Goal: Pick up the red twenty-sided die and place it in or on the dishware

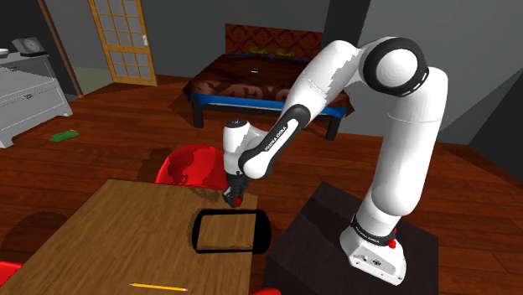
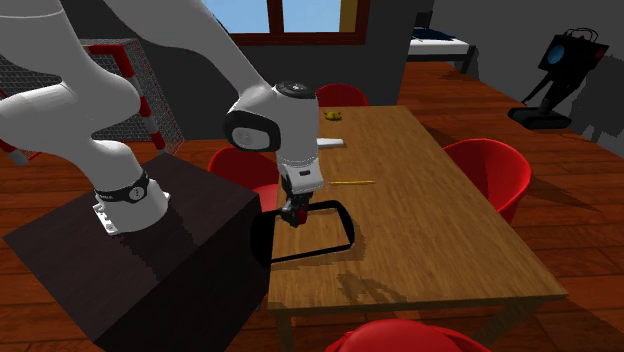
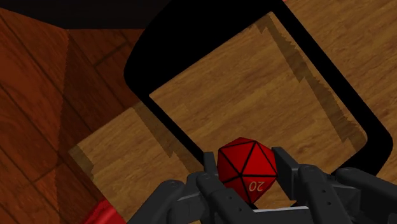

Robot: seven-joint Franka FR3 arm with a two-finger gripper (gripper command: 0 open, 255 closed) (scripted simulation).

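Between the jaws, which are closed against two of its sides, sits the red twenty-sided die (image 3: 247, 167), a face marked 20 turned toward the wrist camera, held above the wooden counter (image 1: 109, 239). Just below and beyond it lies the black-rimmed rectangular dish (image 1: 195, 234), near the counter's edge beside the dark stand (image 1: 310, 243). A red chair (image 1: 194, 164) stands close by.

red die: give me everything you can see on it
The red die is twenty-sided, with triangular faces edged in black lines and a "20" showing in the wrist view. Its surface looks smooth and plain. It is clasped between the gripper's two black fingers, over the inside of the black-rimmed tray, near its rim.
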